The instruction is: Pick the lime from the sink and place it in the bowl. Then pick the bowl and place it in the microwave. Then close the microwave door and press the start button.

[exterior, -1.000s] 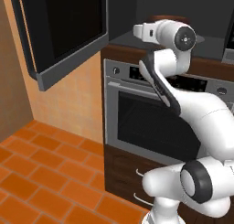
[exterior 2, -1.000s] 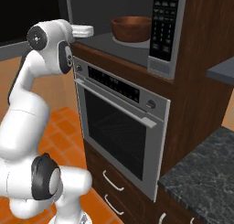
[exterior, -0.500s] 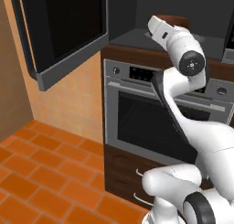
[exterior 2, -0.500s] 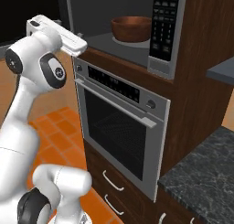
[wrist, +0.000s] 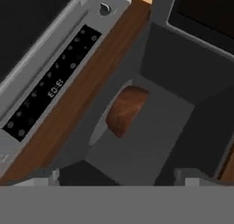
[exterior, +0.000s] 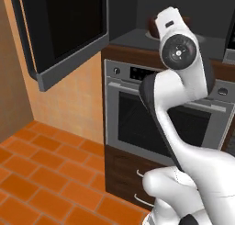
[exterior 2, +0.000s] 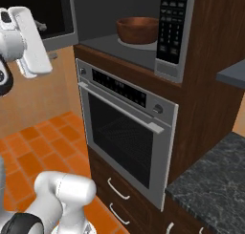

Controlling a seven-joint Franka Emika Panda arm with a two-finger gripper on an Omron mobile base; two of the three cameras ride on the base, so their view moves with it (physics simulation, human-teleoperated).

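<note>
My jaws stand spread as wide as they go and hold nothing; the gripper (wrist: 119, 175) looks out from in front of the microwave (exterior 2: 143, 27) into its dark cavity. The bowl (exterior 2: 138, 29) sits upright on the pale turntable (exterior 2: 128, 42) inside, its rim facing up, round and so without any long axis. In my hand view the bowl (wrist: 126, 109) appears on its side because my wrist is rolled, with the oven (wrist: 41, 77) control panel running diagonally beside it. I cannot see whether the lime is in the bowl. The microwave door (exterior: 64, 31) hangs swung open to the left, its long edge horizontal, above the orange tile floor (exterior: 41, 173). The button strip (exterior 2: 171, 32) stands vertical, just right of the bowl.
</note>
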